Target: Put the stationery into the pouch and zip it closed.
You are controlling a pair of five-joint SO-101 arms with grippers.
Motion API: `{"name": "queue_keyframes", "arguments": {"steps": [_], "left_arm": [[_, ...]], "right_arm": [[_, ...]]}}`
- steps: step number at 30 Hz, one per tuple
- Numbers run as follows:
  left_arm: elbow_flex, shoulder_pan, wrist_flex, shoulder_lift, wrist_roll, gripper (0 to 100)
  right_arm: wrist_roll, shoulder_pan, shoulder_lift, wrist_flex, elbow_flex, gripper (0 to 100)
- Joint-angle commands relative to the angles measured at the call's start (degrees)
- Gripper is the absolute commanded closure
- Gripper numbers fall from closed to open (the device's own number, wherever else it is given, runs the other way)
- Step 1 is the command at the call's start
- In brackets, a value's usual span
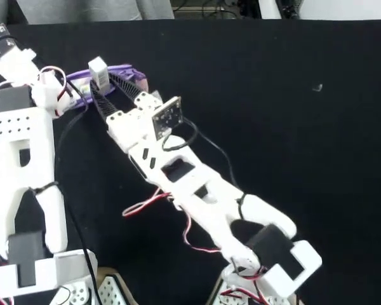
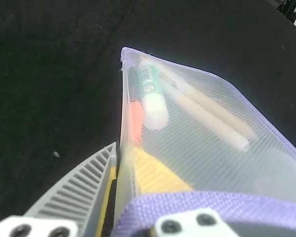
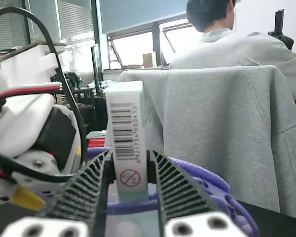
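A translucent pouch (image 2: 212,163) with purple trim holds a white-capped green stick (image 2: 152,98), two pale pencils (image 2: 212,116), a red piece and a yellow piece. My left gripper (image 2: 119,170) is shut on the pouch's edge; its grey ridged finger (image 2: 81,195) lies outside the wall. In the high view the pouch (image 1: 132,71) sits at the far left, with the left gripper (image 1: 73,90) at its side. My right gripper (image 3: 129,160) is shut on an upright white barcoded eraser box (image 3: 126,131), held just over the pouch's purple rim (image 3: 207,180). From above, that box (image 1: 98,71) stands between the black fingers (image 1: 117,82).
The black table (image 1: 279,114) stretches to the right of both arms. The right arm's white body (image 1: 197,184) crosses the middle diagonally. The left arm (image 1: 22,165) stands along the left edge. A grey-draped chair back (image 3: 227,128) is behind the table.
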Motion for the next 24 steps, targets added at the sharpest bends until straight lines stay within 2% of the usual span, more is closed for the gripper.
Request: {"name": "queue_keyframes", "arguments": {"steps": [1, 5, 18, 24], "left_arm": [[-2.5, -1.8, 1.1, 2.8, 0.7, 97], [-2.8, -1.8, 1.1, 3.6, 0.7, 97], [-2.3, -1.9, 0.9, 3.7, 0.7, 97], [-3.0, -5.1, 0.5, 3.3, 0.5, 97]], "right_arm": [[-0.2, 0.6, 0.2, -0.6, -2.2, 92.5], [-0.4, 1.2, 0.2, -0.6, -2.1, 84.0], [-0.2, 1.5, -2.5, -0.1, -1.8, 83.5], [-0.2, 5.7, -11.9, 12.0, -2.1, 83.5]]}}
